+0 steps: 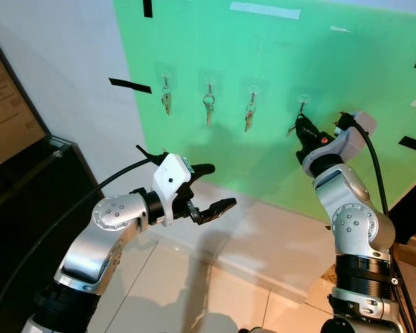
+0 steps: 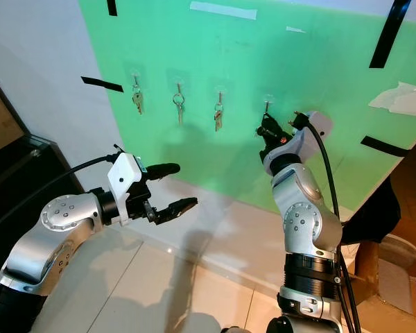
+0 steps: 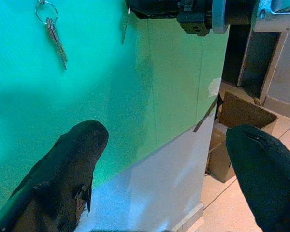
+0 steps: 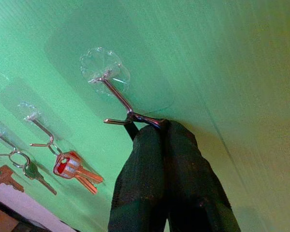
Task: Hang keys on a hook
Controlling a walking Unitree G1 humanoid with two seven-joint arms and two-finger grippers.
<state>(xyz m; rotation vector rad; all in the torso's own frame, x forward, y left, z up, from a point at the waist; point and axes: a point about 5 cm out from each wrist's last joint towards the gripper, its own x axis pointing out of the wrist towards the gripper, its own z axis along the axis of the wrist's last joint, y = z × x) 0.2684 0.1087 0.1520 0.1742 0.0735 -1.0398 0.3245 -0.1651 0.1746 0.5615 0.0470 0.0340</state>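
Black right pincer (image 4: 159,126) clenched on a thin key ring (image 4: 146,119) at the wire hook (image 4: 117,99); left pincer (image 1: 215,187) spread.

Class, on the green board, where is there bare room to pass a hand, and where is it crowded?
Free: the green board below the three hanging key sets, above the white ledge. Crowded: the fourth hook, where the right hand is.

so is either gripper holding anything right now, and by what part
Right gripper is shut on a key ring, pinched at the ring beside the fourth hook. Left gripper is open, holding nothing.
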